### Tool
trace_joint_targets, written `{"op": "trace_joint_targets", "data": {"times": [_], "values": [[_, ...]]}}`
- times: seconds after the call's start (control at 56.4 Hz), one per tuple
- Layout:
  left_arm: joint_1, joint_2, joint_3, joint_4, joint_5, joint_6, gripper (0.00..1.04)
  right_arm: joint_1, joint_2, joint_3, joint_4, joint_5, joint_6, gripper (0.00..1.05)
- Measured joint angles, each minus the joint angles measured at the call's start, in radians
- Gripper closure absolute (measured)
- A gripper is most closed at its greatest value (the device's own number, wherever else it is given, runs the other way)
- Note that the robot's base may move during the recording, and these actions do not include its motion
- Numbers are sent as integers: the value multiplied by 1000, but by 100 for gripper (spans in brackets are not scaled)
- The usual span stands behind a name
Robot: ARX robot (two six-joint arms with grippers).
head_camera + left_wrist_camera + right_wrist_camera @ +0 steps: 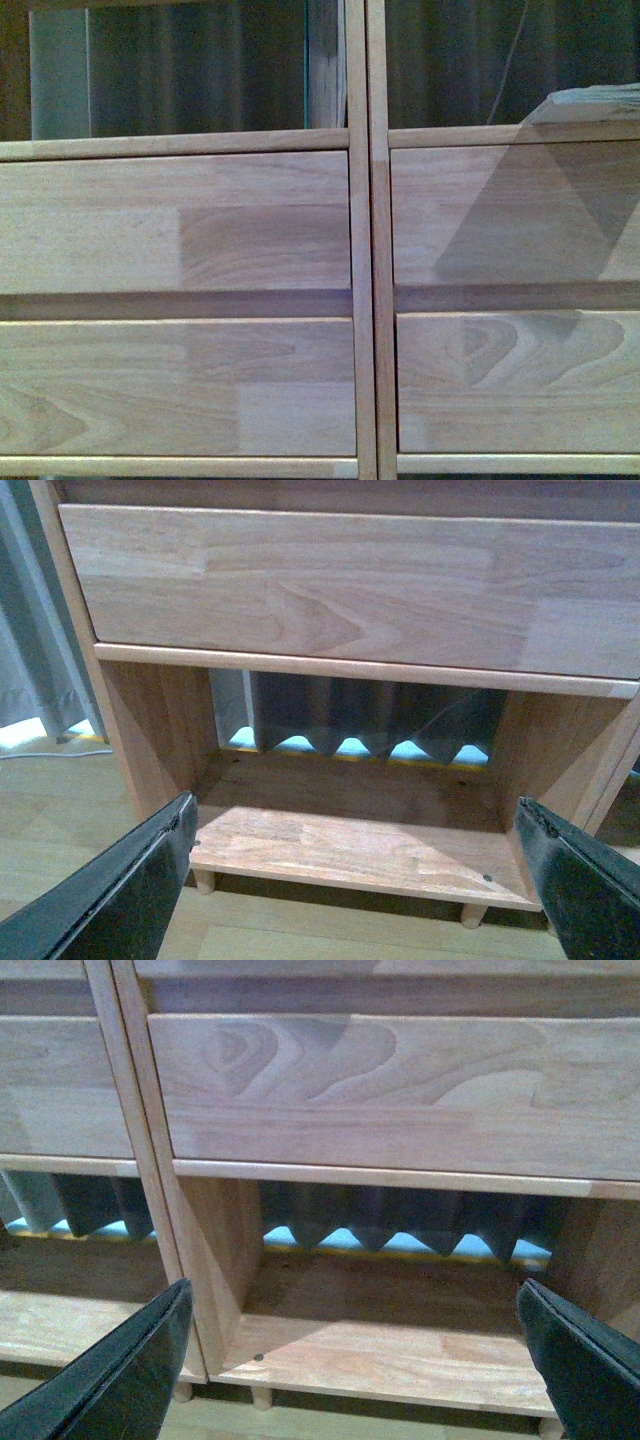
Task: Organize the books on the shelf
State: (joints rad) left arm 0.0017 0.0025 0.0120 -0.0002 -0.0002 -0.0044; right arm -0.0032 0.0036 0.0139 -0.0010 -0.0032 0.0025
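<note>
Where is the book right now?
Front view only: the book stands at the top centre, just left of the central divider, on the shelf ledge above the left-hand upper drawer. Neither wrist view shows it.

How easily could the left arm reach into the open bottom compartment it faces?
Probably easily: the left gripper is open and pointed at the bottom compartment, with nothing visible between them or inside.

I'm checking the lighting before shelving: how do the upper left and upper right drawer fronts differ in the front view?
The upper left light-wood drawer front is evenly lit; the upper right light-wood drawer front carries a broad slanted shadow. The left one shows a darker rectangular plank patch; the right one's wood looks more uniform. Both are plain, handle-free fronts of the same light-wood shelf.
</note>
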Motion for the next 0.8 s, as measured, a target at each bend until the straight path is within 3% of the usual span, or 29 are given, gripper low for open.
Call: {"op": "trace_joint_targets", "data": {"times": [0.55,0.568,0.621,0.692,0.798], "values": [[0,0,0,0,0,0,7,0,0,0,0,0,0,7],[0,0,0,0,0,0,7,-5,6,2,-7,-22,9,7],[0,0,0,0,0,0,7,-77,76,40,-82,-219,103,7],[0,0,0,0,0,0,7,-160,220,88,-42,-370,238,7],[0,0,0,0,0,0,7,-178,416,169,109,-384,403,7]]}}
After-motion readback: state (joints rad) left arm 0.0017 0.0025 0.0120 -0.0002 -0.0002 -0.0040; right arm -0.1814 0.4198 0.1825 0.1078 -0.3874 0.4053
